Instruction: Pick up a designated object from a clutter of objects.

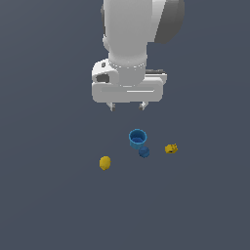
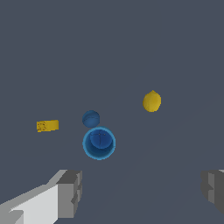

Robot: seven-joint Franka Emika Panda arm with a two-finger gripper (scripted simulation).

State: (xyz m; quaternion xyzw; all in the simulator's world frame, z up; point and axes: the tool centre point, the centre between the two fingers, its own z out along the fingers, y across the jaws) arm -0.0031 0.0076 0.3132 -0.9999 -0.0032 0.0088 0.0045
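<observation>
Your fingers [image 2: 70, 192] stand wide apart and empty; the gripper [image 1: 127, 105] hangs well above the blue cup [image 1: 137, 137]. You are in the approach. The lumpy yellow piece [image 1: 171, 148] lies near the cup, on the exterior view's right, so next shift over it and descend. Its specks and shape are hard to make out.

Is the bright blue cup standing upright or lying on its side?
Upright. In both views the blue cup shows its round open rim facing up, and the wrist view looks straight down into it.
</observation>
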